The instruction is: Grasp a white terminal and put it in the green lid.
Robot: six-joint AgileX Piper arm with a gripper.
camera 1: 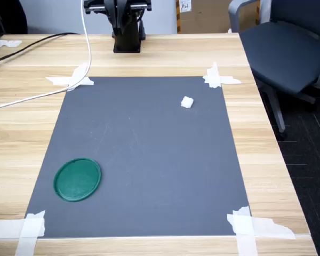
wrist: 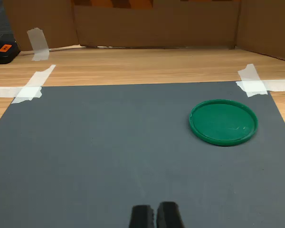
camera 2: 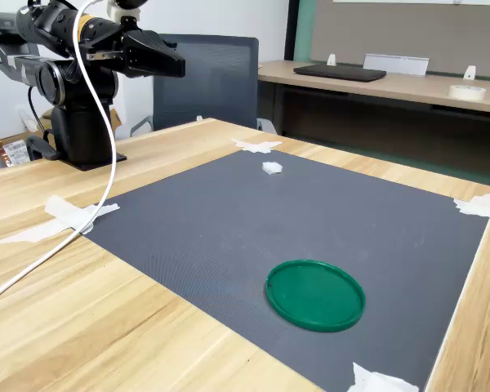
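While the end effector (wrist: 156, 214) hangs closed and empty, the white terminal (camera 1: 187, 102) lies well apart from the green lid (camera 1: 78, 179).

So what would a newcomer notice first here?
The green lid stands out, lying empty near the dark mat's corner at the first exterior view's lower left. Next, the tiny white terminal sits alone toward the opposite far corner. The tool hangs shut above the table edge.

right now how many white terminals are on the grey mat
1. The white terminal sits near the mat's far right corner in the first exterior view, well apart from the green lid near the front left. The wrist view doesn't show it; none seem hidden.
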